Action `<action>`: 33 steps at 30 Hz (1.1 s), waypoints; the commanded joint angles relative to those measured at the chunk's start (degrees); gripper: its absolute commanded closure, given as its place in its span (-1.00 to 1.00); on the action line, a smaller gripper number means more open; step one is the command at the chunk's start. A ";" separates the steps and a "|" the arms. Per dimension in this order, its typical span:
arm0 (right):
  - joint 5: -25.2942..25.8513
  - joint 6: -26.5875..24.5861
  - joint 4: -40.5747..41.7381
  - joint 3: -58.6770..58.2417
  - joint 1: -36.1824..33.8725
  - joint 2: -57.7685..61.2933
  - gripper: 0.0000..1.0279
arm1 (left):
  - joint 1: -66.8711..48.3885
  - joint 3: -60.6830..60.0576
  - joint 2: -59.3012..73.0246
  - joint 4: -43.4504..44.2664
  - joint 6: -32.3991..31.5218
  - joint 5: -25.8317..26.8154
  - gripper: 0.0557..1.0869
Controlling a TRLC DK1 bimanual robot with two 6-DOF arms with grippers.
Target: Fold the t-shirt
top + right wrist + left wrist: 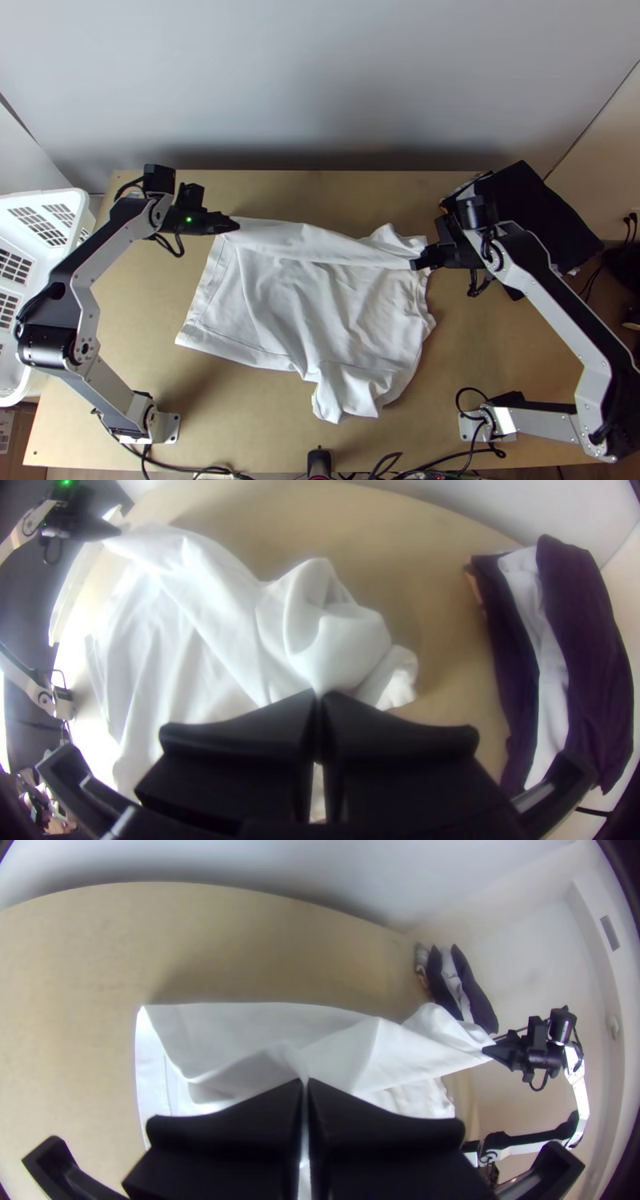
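Pinching 1 White T-shirt [336, 312] at 2 Spots on Its Far Side

Nearest, on the light wooden table [240, 424], the bases of the 2 arms stand to either side of the t-shirt's near end, well apart from it. That near end is bunched into loose folds. Farther up, the body of the t-shirt lies spread and wrinkled, its hem along the left and its neckline on the right.

At the t-shirt's far left corner, the left gripper [232, 226] has its fingers together, clamped on the cloth. At its far right part, the right gripper [416, 263] is likewise closed on the fabric. Between these 2 holds a smooth band of cloth stretches, with a crumpled tuft rising at its right end.

Well to the left of the t-shirt, at the table's left edge, is a white basket [68, 196]. Beyond the t-shirt's far right part sits a pile of dark cloths [552, 212], a light layer among them. Farthest, past the t-shirt, stands a pale wall [320, 80].
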 commanded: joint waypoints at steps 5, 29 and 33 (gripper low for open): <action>-3.49 -1.58 -8.17 -1.51 0.94 -4.93 0.95 | 2.55 -2.65 -1.98 -1.37 6.19 1.71 0.94; -6.48 -0.97 -12.48 -14.87 12.80 -9.32 0.95 | 4.65 -5.99 -2.59 -15.87 25.88 5.22 0.94; -6.39 -0.79 -8.87 -16.10 12.71 -8.27 0.95 | 4.57 -7.48 -2.50 -14.20 26.05 5.14 0.94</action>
